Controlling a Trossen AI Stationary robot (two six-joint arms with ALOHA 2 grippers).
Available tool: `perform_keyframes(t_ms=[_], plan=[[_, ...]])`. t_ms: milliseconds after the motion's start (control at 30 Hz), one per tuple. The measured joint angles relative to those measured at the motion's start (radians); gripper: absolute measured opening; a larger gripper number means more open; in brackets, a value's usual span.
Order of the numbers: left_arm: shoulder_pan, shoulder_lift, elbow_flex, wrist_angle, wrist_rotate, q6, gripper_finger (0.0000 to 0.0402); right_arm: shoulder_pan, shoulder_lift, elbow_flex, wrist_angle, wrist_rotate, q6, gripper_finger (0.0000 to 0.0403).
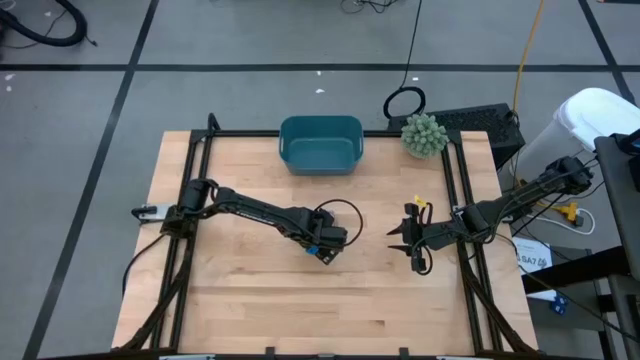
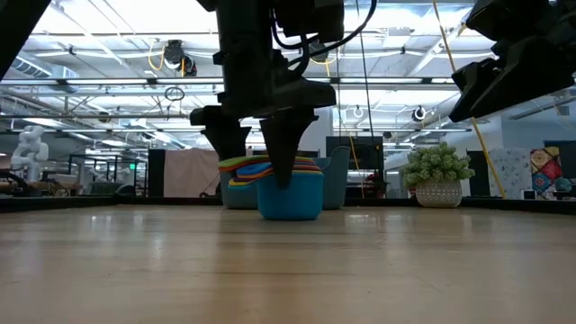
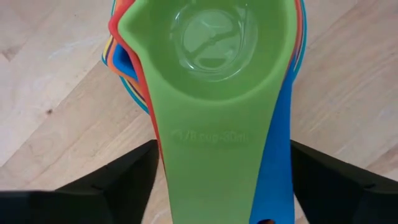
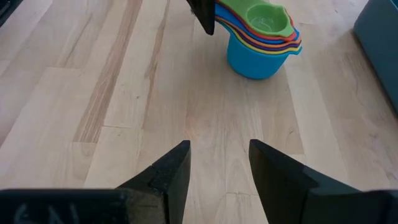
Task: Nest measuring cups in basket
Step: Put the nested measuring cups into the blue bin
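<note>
One stack of measuring cups (image 4: 261, 38) sits at the upper middle of the right wrist frame; its rims show five colours: green on top, then red, orange and yellow, with the blue cup largest at the bottom. One teal basket (image 1: 320, 144) stands at upper centre of the high frame. One spiky green plant ball (image 1: 424, 134) lies to its right. Two grippers show: the left gripper (image 1: 327, 243) and the right gripper (image 1: 404, 240).

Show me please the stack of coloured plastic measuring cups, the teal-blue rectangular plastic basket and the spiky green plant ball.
Stack of coloured plastic measuring cups (image 4: 261, 46): right wrist view, blue bowl of the bottom cup.
Teal-blue rectangular plastic basket (image 1: 320, 152): high view, bare inner floor.
Spiky green plant ball (image 1: 424, 134): high view, top of the foliage.
</note>
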Motion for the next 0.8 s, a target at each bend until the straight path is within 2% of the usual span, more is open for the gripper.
perform_keyframes(t_ms=[333,467,600,800], plan=[[-0.002,0.0,0.0,-0.001,0.0,-0.001,0.0213,0.0,0.0,0.0,-0.015,-0.026,0.022,0.0157],[-0.002,0.0,0.0,-0.001,0.003,0.012,0.0178,0.0,0.0,0.0,-0.016,-0.026,0.023,0.0157],[-0.002,0.0,0.0,-0.001,0.008,0.013,0.0169,0.0,0.0,0.0,-0.016,-0.026,0.023,0.0157],[-0.002,0.0,0.0,0.0,0.01,0.014,0.0209,0.0,0.0,0.0,-0.016,-0.026,0.023,0.0157]])
